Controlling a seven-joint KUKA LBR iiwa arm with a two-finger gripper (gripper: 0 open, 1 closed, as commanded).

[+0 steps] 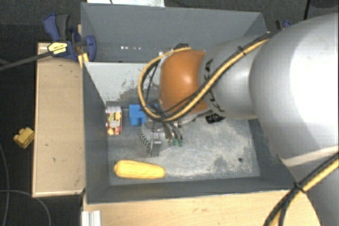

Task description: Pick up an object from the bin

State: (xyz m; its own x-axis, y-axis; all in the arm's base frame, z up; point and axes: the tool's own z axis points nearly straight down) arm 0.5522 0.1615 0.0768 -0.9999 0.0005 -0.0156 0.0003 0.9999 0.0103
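Camera view: the jaws sit low over the floor of the bin [175, 34], under the arm's orange cover [180, 84]. We cannot tell whether they stand wide or narrow, and we see nothing between them.

Nearest things:
- Blue block [136, 114]: just beside the jaws, up and toward the view's left.
- Small multicoloured box [113, 120]: beyond the block, farther from the jaws.
- Yellow corn cob [139, 170]: near the jaws on the front-wall side, lying flat and apart from them.

We judge the block the likeliest pick. It looks light, stiff and flat-faced, so a pinch across two opposite faces should hold without slipping. The cob looks like a light toy, rounded, tapering and maybe slick. We would take it across its thick middle, not the ends.
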